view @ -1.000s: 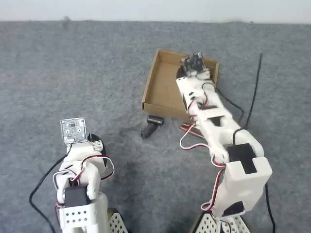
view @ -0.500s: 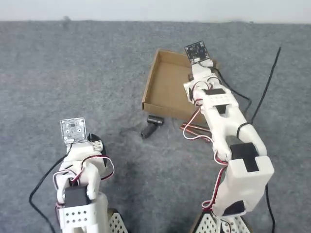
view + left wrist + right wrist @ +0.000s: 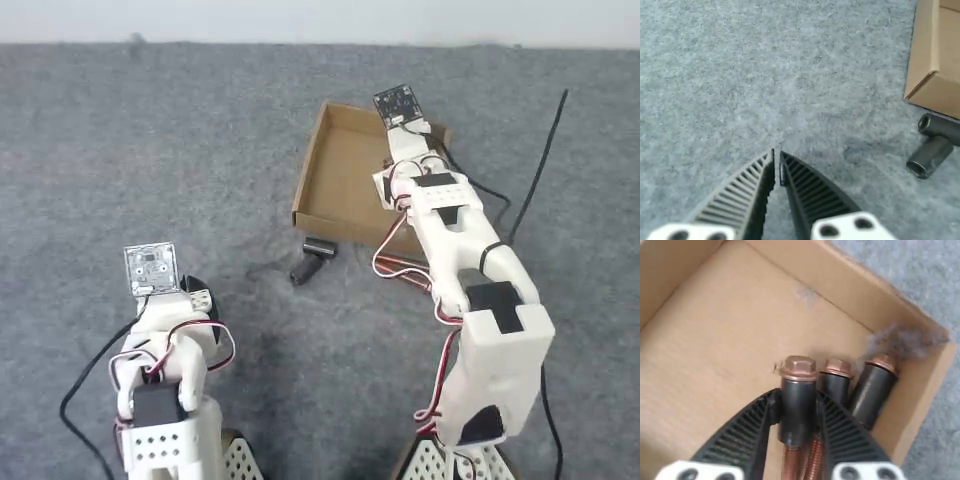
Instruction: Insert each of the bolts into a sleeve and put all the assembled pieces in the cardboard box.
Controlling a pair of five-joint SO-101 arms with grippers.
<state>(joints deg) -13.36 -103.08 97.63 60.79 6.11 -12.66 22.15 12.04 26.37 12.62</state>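
Observation:
Over the cardboard box, toward its far right corner, my right arm is stretched out. My right gripper is slightly open around an assembled piece, a dark sleeve with a copper bolt head on top, just above the box floor. Two more assembled pieces lie beside it against the box wall. Two empty dark sleeves lie on the carpet in front of the box, also seen as sleeves. My left gripper is shut and empty, low over the carpet, well short of them.
Grey carpet covers the whole table. The box's near corner stands just beyond the loose sleeves. A black cable runs along the carpet to the right of the right arm. Left of the box there is open carpet.
The right arm has stretched farther across the box toward its far right corner, its gripper moving down. The left arm and the loose sleeves have not moved.

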